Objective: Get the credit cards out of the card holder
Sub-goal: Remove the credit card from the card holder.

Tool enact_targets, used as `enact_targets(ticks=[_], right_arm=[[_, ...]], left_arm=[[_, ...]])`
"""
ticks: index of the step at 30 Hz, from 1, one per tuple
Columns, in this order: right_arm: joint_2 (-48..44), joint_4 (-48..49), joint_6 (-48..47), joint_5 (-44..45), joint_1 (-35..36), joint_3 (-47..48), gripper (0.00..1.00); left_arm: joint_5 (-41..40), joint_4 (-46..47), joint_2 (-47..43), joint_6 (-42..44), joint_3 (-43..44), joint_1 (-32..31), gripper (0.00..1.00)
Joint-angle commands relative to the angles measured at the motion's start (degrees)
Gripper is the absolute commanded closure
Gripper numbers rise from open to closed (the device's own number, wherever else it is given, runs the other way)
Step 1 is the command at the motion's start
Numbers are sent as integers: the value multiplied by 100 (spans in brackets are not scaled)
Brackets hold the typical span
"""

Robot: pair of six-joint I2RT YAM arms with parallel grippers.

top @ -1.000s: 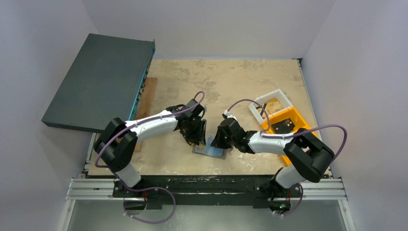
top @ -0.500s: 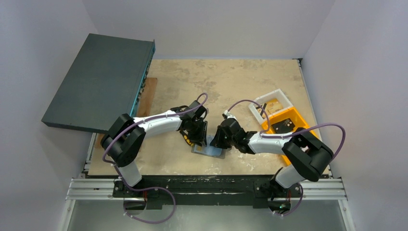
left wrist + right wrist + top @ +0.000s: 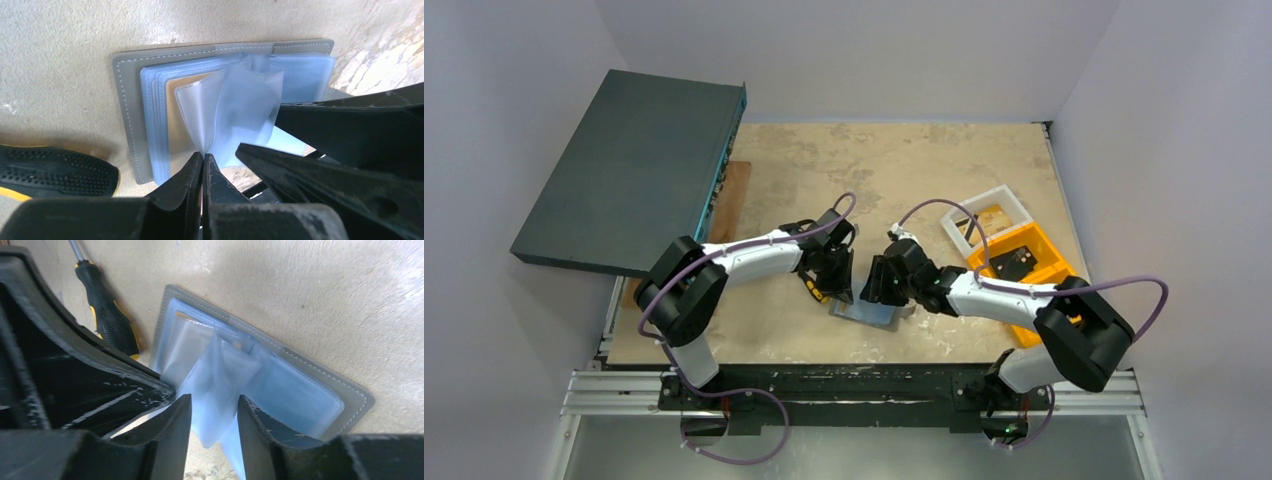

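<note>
The card holder lies open on the table between both arms, grey cover down and pale blue clear sleeves fanned upward. A tan card shows inside one sleeve. My left gripper is shut on the edge of a raised sleeve. My right gripper stands open, with a loose sleeve hanging between its fingers, untouched by either. From above, the left gripper and the right gripper face each other over the holder. The grey cover rests flat.
A black and yellow screwdriver lies just left of the holder. A large dark flat box overhangs the table's left side beside a wooden board. An orange bin and a clear bin sit at the right.
The left gripper has closed on a sleeve of the holder. The right gripper has opened and let go of the sleeve, and its elbow has swung to the right.
</note>
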Motion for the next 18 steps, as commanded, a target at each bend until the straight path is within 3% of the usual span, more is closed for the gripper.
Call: enact_targets(ticks=[1,5,14,18], right_arm=[[-336,-833,-265,381,-39,568,57],[-499,-1349,-309,739,-53,791,56],[-966,-1876,-447,921,-502,734,54],[-1217,-2043,-529,906,-733,692,53]], left_arm=[[142,349,-344,-132,-66,-61,100],[232,470,-389,-160,-72,-121,99],[448,741,-269,-275,100,-281,76],[529,800,-118,-315,297,-349,71]])
